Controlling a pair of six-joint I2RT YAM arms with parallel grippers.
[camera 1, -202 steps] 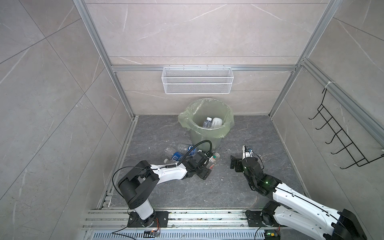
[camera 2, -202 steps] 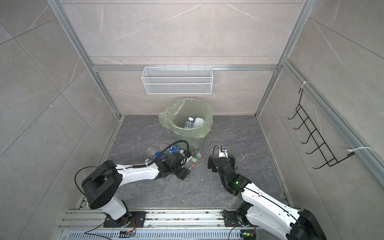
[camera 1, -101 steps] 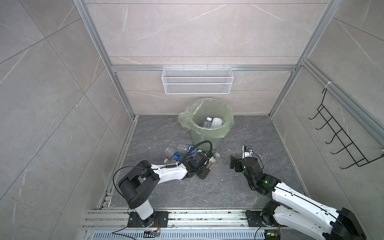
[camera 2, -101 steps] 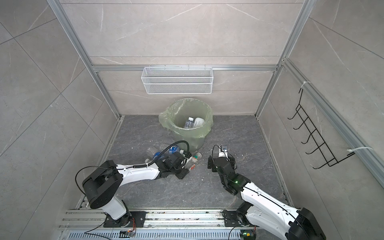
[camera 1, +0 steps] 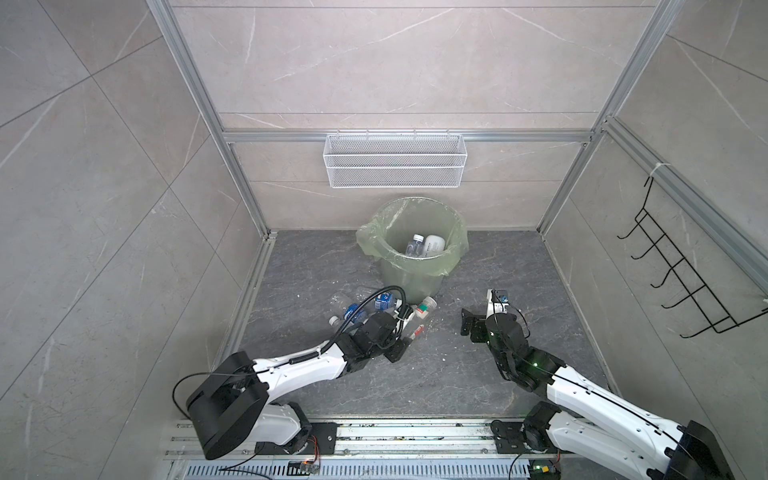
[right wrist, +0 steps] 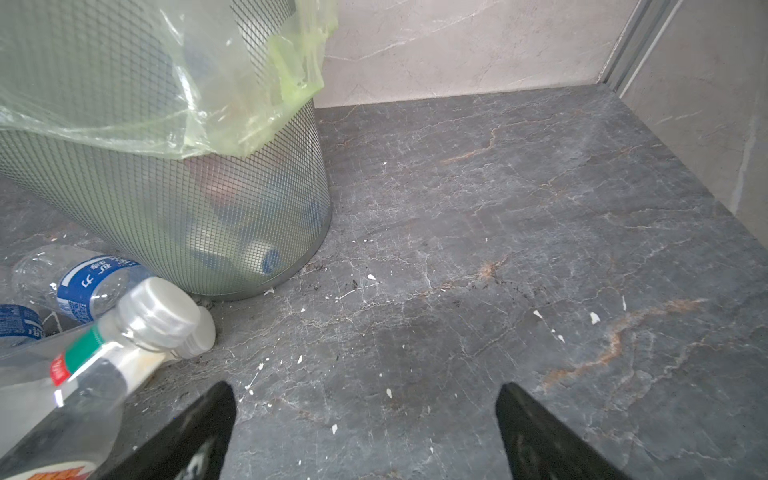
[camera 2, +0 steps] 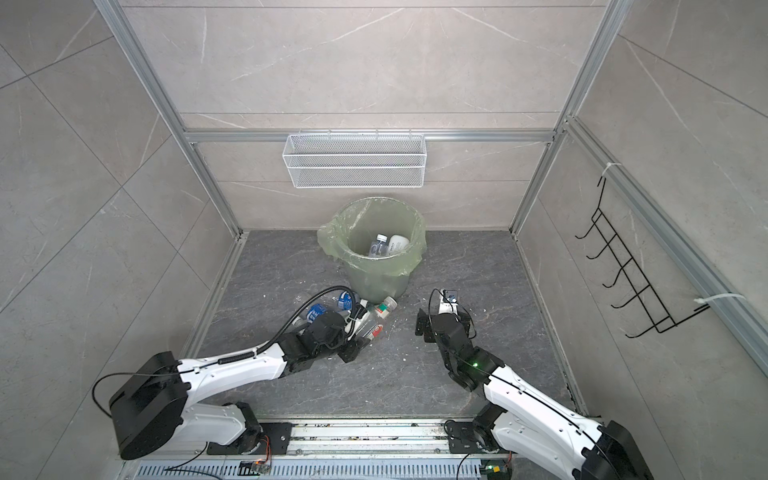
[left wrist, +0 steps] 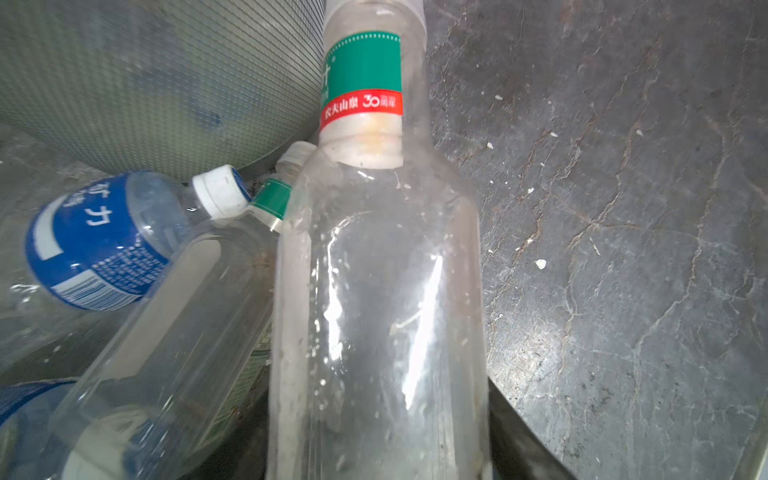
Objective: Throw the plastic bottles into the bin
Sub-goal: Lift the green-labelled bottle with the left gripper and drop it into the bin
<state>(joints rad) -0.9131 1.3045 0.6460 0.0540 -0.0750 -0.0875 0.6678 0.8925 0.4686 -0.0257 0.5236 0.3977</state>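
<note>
My left gripper [camera 1: 409, 332] [camera 2: 365, 332] is shut on a clear plastic bottle [left wrist: 374, 291] with a green and red label and a white cap [camera 1: 428, 305]. The bottle lies low over the floor, just in front of the bin [camera 1: 409, 278] [camera 2: 374, 278]. Beside it are several more plastic bottles: two with blue labels [camera 1: 382, 301] [left wrist: 95, 241] and another clear one [left wrist: 187, 311]. Inside the bin lie a clear bottle [camera 1: 415, 245] and an opaque white one [camera 1: 434, 244]. My right gripper [camera 1: 482, 318] [right wrist: 365, 388] stands open and holds nothing, over bare floor to the right of the bin.
A white wire basket [camera 1: 395, 166] hangs on the back wall above the bin. A black hook rack [camera 1: 681, 282] is on the right wall. Tiled walls close in the dark stone floor [right wrist: 498, 249]; the arms' rail [camera 1: 374, 432] runs along the front.
My left gripper has closed onto the green-labelled bottle. It has risen a little; my right arm has barely moved.
</note>
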